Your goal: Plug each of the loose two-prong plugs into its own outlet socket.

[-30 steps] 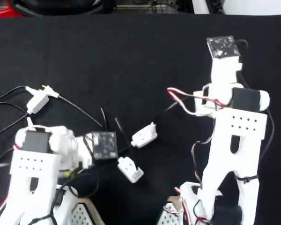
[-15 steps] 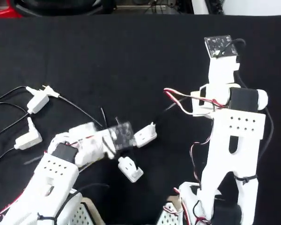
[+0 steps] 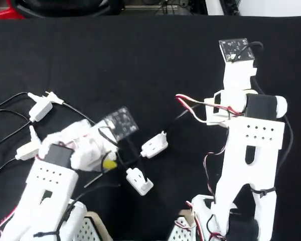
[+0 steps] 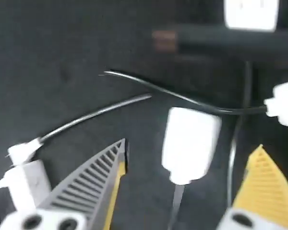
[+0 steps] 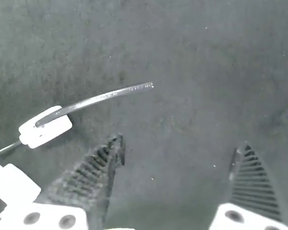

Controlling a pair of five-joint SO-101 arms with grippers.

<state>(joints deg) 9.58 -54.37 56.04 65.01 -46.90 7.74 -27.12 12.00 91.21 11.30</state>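
Observation:
Two white two-prong plugs lie at the left in the high view, one (image 3: 39,107) farther back and one (image 3: 28,147) partly behind my left arm (image 3: 65,155). Two white outlet sockets sit mid-table, one (image 3: 154,144) beside the left wrist and one (image 3: 139,182) nearer the front. My left gripper (image 4: 191,143) is open above the cloth, and a white corded block (image 4: 189,141) lies between its grey and yellow fingers. I cannot tell whether they touch it. My right gripper (image 5: 181,143) is open over bare black cloth.
Thin black cords with loose ends (image 4: 129,84) cross the cloth around the left gripper, and other white pieces (image 4: 252,14) lie beyond it. A small white piece on a short wire (image 5: 43,130) lies off to one side of the right gripper. The black table's (image 3: 140,60) far half is bare.
My left arm has swung, carrying its wrist from the table's front toward the outlet sockets and then farther back. The second plug became visible beside it. The right arm shifted only slightly.

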